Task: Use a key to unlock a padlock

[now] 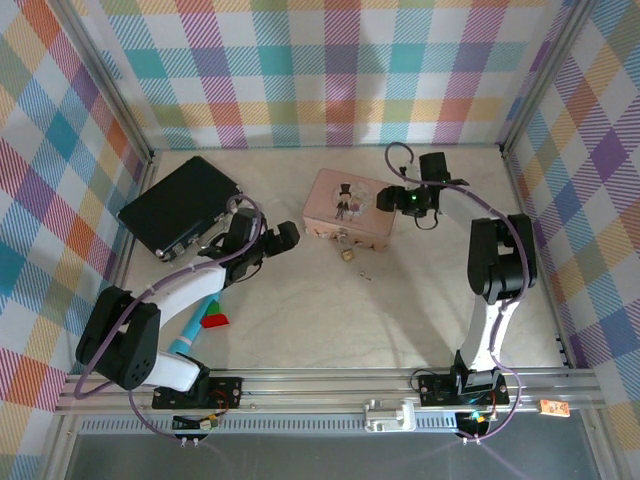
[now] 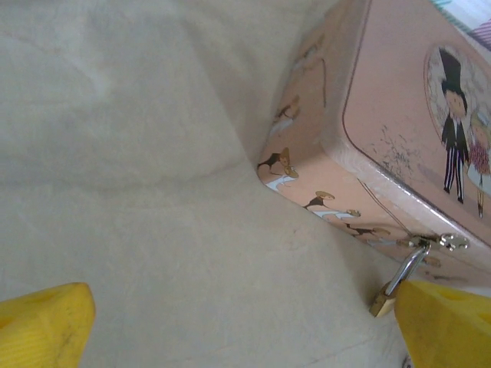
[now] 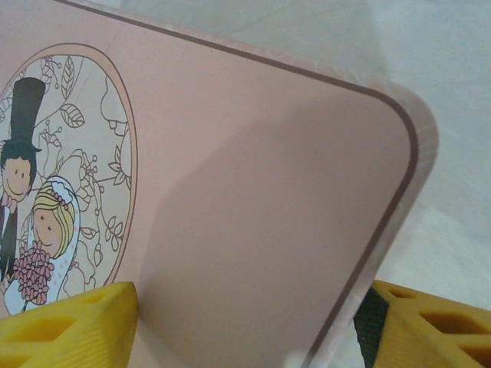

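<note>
padlock (image 2: 381, 299) hangs off the latch (image 2: 453, 242) of the pink tin (image 2: 399, 115), key (image 1: 365, 271) loose on the cloth (image 2: 153, 153) just beside it, both grippers spread open, so I'd brace the tin corner with the right gripper (image 3: 245, 307) and bring the left gripper (image 2: 242, 307) in low for the key

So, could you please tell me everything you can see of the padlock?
The padlock is tiny: a brass-coloured body and a thin silver shackle. The shackle passes through the latch on the pink tin's front wall, apparently closed. It hangs tilted, body low near the cloth, beside a yellow finger of the left gripper; whether they touch is unclear.
</note>
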{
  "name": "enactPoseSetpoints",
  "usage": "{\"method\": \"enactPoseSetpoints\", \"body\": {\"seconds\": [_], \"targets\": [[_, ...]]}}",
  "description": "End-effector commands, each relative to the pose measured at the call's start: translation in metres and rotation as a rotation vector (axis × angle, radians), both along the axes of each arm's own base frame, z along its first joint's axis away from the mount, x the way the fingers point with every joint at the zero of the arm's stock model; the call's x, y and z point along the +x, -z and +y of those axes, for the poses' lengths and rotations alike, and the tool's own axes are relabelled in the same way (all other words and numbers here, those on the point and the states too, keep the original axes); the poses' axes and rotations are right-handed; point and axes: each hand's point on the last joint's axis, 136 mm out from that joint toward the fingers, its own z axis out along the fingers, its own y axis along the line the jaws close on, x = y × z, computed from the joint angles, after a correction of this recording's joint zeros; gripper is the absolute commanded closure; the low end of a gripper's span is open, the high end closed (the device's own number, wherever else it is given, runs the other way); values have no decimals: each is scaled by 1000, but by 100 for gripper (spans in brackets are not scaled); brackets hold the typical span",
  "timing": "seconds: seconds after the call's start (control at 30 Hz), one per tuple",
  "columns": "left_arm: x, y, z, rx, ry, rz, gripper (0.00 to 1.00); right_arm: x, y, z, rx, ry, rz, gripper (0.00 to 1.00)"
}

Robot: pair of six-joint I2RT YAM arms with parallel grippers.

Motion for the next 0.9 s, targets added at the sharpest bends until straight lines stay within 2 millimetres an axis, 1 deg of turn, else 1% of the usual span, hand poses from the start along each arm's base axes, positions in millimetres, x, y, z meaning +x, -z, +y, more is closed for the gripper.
{"method": "enactPoseSetpoints", "body": {"seconds": [0.0, 0.13, 0.23, 0.33, 0.4, 0.47, 0.53, 0.57, 0.67, 0.77, 0.87], "targets": [[-8, -9, -8, -65, 24, -22, 0, -6, 7, 30, 1, -164, 19, 27], [-17, -10, -14, -63, 40, -18, 0, 14, 0, 52, 17, -201, 4, 26], [-20, -12, -22, -78, 52, -17, 0, 31, -17, 70, 61, -210, -31, 23], [-20, -16, -34, -93, 70, -20, 0, 45, -45, 78, 85, -198, -84, 19], [-19, -21, -42, -104, 82, -24, 0, 49, -67, 75, 78, -172, -124, 18], [-18, -27, -51, -114, 97, -36, 0, 46, -86, 69, 57, -148, -156, 18], [-15, -34, -57, -122, 100, -53, 0, 33, -101, 59, 30, -125, -179, 17], [-14, -36, -59, -124, 95, -58, 0, 25, -105, 56, 20, -119, -181, 17], [-8, -38, -56, -144, 40, -65, 0, -11, -110, 46, -19, -115, -153, 18], [-4, -38, -49, -147, -20, -70, 0, -53, -98, 41, -96, -133, -109, 20], [0, -38, -40, -136, -79, -78, 0, -99, -75, 42, -190, -170, -45, 22]]}}
